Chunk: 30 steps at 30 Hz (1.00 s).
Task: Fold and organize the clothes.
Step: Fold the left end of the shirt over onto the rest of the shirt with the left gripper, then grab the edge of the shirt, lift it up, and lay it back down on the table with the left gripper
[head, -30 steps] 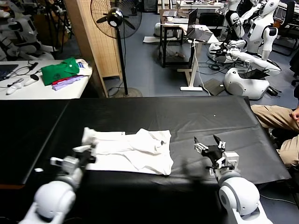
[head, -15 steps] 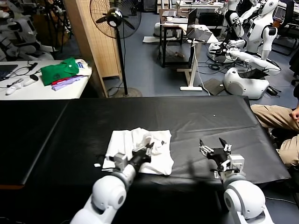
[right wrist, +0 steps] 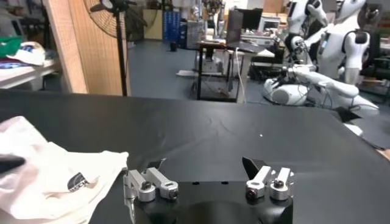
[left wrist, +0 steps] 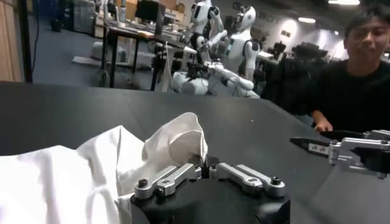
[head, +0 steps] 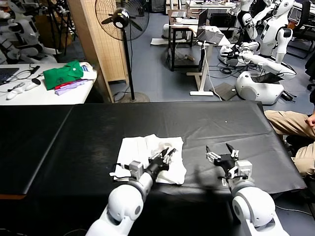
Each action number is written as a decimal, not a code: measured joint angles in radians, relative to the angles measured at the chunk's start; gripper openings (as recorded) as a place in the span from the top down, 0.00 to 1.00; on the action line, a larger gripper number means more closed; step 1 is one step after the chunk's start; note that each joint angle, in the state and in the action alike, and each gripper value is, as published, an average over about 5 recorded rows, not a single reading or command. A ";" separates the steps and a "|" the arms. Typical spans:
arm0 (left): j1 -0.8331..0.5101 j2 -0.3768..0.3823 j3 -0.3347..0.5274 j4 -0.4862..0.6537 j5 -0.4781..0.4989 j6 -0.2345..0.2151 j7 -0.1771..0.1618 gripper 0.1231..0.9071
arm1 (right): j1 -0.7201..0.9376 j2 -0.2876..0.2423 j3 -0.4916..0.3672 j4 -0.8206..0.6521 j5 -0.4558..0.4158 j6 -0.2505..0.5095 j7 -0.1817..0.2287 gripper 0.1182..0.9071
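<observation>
While the white T-shirt [head: 147,157] lies folded in a loose bundle on the black table [head: 88,128], the left gripper [head: 166,158] sits over its right-hand part, fingers partly spread. From the left wrist view a raised fold of the shirt [left wrist: 177,143] stands just in front of those fingers [left wrist: 167,179]; whether cloth is pinched cannot be told. Well apart from the shirt on the right, the right gripper [head: 221,156] hovers over bare tabletop, jaws wide and empty.
</observation>
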<state>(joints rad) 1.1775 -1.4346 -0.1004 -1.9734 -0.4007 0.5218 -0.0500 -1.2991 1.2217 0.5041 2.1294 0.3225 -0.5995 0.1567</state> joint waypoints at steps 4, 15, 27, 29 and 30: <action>-0.004 -0.004 -0.001 -0.021 -0.006 -0.005 0.014 0.33 | 0.018 -0.015 -0.018 -0.012 0.005 0.003 -0.017 0.14; 0.032 0.147 -0.156 -0.068 0.074 -0.075 -0.005 0.14 | 0.155 -0.077 -0.220 -0.093 -0.010 0.087 -0.191 0.14; 0.119 0.214 -0.276 -0.075 0.099 -0.076 -0.018 0.14 | 0.326 -0.181 -0.544 -0.118 -0.127 0.121 -0.352 0.14; 0.128 0.213 -0.281 -0.074 0.104 -0.076 -0.018 0.14 | 0.344 -0.189 -0.583 -0.127 -0.143 0.120 -0.356 0.14; 0.132 0.213 -0.283 -0.073 0.107 -0.076 -0.018 0.14 | 0.350 -0.191 -0.598 -0.131 -0.150 0.119 -0.357 0.14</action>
<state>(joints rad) 1.3096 -1.2213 -0.3837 -2.0469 -0.2941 0.4461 -0.0679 -0.9495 1.0306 -0.0941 1.9986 0.1728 -0.4800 -0.2008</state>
